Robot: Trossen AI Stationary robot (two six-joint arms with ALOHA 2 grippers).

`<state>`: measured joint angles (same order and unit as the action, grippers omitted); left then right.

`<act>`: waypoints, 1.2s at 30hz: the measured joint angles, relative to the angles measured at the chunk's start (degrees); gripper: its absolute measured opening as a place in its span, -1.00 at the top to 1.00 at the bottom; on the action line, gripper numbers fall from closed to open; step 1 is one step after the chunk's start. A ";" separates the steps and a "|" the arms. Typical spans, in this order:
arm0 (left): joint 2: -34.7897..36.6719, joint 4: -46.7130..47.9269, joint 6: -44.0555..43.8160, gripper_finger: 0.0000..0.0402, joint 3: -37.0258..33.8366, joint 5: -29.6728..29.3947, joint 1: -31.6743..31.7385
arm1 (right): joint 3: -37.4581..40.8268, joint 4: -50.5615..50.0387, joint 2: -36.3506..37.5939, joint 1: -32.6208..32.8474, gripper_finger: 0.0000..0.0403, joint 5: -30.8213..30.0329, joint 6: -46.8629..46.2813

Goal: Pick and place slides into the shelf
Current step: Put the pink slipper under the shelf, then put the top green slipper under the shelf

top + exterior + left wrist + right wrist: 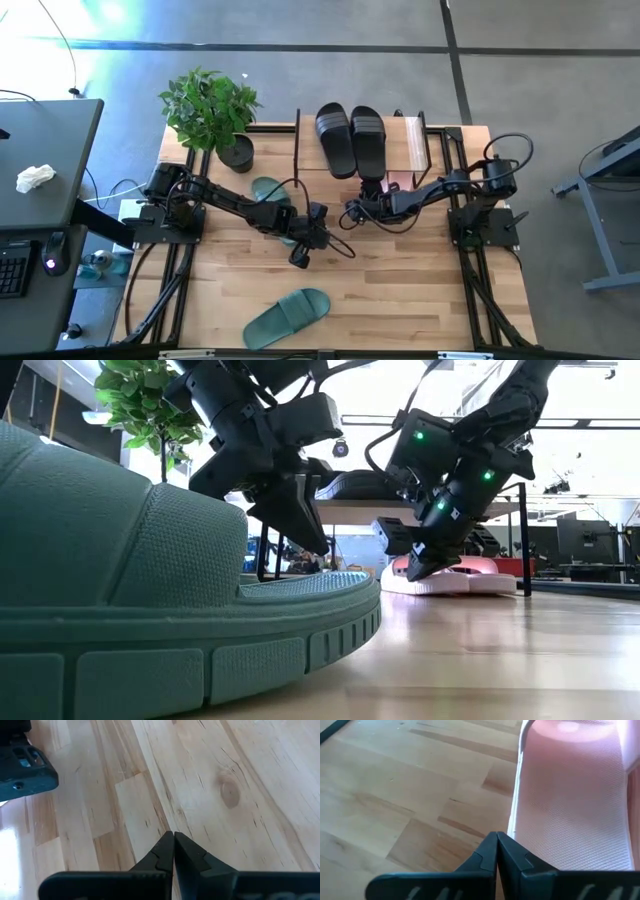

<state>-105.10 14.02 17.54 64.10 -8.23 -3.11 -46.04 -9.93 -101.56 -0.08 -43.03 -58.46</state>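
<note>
The table [400,300], a big slatted pale wood top, carries everything. Along its far edge stands the shelf [412,140], a light wood board on a thin black frame. Two black slides [350,138] lie side by side on the shelf top, left of its bare part. A potted plant [212,110] sits at the table's far left corner.

The left arm [215,198] reaches from the left side toward the table's middle, passing over a green slide [268,190] that lies partly hidden under it. The right arm [445,187] reaches in from the right side, also toward the middle.

A second green slide [288,315] lies alone near the front edge, well apart from both arms; in the low view it fills the foreground. A pair of pink slides [575,800] lies on the table partly under the shelf, beside the right arm; the low view shows pink [455,575] low under the shelf.

The left gripper [300,258] hangs over bare wood at mid-table, fingers pressed together, holding nothing. The right gripper [350,215] hovers just beside a pink slide's edge, its fingers also together and empty
</note>
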 joint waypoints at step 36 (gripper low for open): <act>7.38 13.67 1.39 0.99 -0.02 23.99 -6.54 | 0.04 0.55 14.35 14.45 1.00 18.37 15.66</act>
<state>-97.72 27.68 18.93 64.07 15.77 -9.65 -46.00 -9.38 -87.21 14.38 -24.66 -42.80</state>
